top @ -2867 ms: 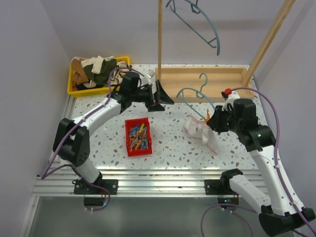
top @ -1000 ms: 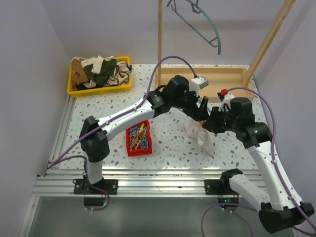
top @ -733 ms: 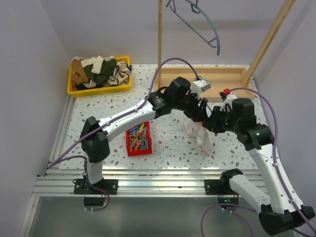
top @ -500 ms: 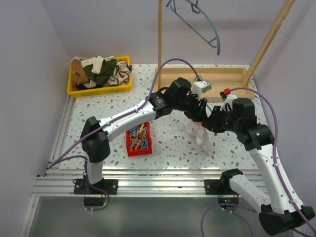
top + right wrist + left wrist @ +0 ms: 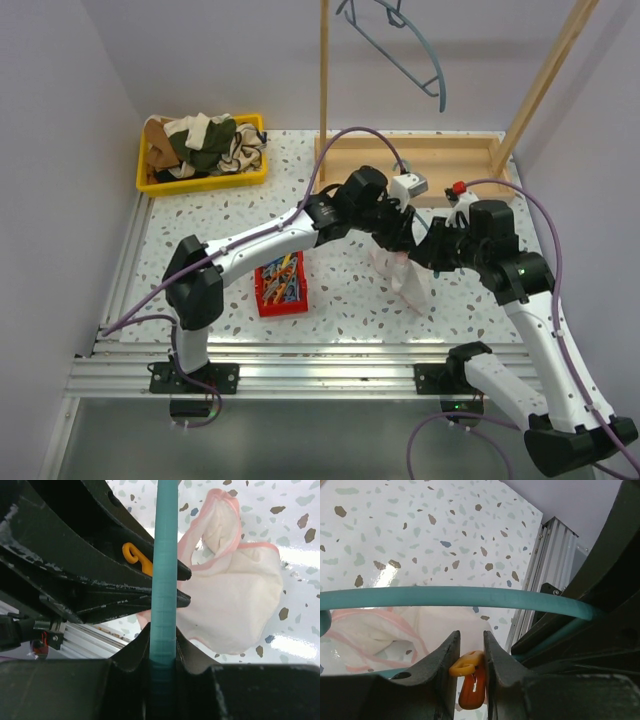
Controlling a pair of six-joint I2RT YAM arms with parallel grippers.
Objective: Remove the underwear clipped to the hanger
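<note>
A white, pink-trimmed underwear (image 5: 408,282) hangs from a teal hanger (image 5: 165,555) just above the table. My right gripper (image 5: 163,637) is shut on the hanger's bar; in the top view it (image 5: 428,250) sits right of the fabric. My left gripper (image 5: 471,642) reaches in from the left, below the hanger bar (image 5: 470,597). Its jaws are closed on an orange-yellow clip (image 5: 469,672), which touches both fingers. The underwear (image 5: 380,630) lies pale behind the left finger. In the right wrist view the clip (image 5: 134,555) shows beside the left gripper's black fingers (image 5: 167,572), with the underwear (image 5: 235,600) to the right.
A red bin (image 5: 258,282) of coloured clips stands left of centre. At the back left a yellow bin (image 5: 145,172) holds heaped clothes. A wooden frame (image 5: 410,155) with upright posts stands at the back, and a second teal hanger (image 5: 415,50) hangs above.
My left arm swung from beside the yellow bin across to the hanger, and its jaws narrowed onto the clip. The right gripper kept hold of the hanger, barely moving.
</note>
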